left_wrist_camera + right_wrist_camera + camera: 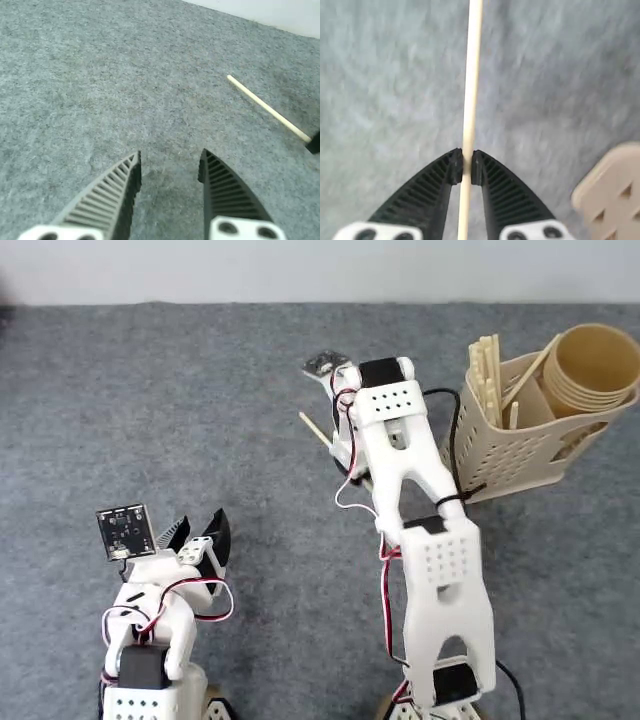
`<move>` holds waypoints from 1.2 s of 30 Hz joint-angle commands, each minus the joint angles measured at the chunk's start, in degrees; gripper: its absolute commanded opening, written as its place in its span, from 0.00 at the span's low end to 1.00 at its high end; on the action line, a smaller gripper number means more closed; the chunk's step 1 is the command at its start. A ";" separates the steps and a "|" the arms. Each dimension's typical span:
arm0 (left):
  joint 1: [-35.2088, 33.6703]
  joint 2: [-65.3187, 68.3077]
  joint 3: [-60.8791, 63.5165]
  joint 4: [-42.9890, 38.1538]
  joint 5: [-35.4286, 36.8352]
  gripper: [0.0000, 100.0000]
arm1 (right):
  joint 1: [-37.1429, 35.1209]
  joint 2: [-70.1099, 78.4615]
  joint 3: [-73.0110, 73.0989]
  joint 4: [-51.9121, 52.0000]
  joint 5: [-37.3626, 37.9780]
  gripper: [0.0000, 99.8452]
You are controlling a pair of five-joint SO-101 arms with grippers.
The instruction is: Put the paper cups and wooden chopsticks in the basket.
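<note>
R gripper pinches the chopstick w/ just its tips, so it could swivel or slip short of the far-right basket; L gripper sits open, empty.

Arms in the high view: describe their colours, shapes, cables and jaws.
Left arm and right arm are alike: white blocky shells with grids of small holes, black motors at the joints, looped red, white and black wires, and dark pointed jaws with ribbed faces.
</note>
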 commanded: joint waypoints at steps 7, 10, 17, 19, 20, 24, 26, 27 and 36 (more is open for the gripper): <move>0.00 -0.70 -0.40 0.09 -0.35 0.19 | 0.04 -17.63 25.14 2.24 -7.65 0.01; 0.00 -0.70 -0.40 0.09 -0.35 0.19 | -0.31 -19.47 27.78 -0.13 -8.09 0.07; 0.00 -0.62 -0.40 0.09 -0.35 0.19 | -4.18 -19.56 27.87 -5.49 -12.84 0.23; 0.00 -0.62 -0.40 0.09 -0.35 0.19 | -5.05 -19.47 27.87 -9.71 -12.84 0.23; 0.00 -0.62 -0.40 0.09 -0.35 0.19 | -5.32 -19.47 27.87 -11.74 -12.75 0.23; 0.00 -0.62 -0.40 0.09 -0.35 0.19 | -6.46 -19.03 27.96 -19.12 -12.84 0.23; 0.00 -0.62 -0.40 0.09 -0.35 0.19 | -6.73 -17.27 27.87 -22.11 -12.66 0.23; 0.00 -0.62 -0.40 0.09 -0.35 0.19 | -6.73 -16.13 27.87 -23.78 -12.66 0.23; 0.00 -0.62 -0.40 0.09 -0.35 0.19 | -6.55 -7.34 27.78 -28.35 -12.84 0.22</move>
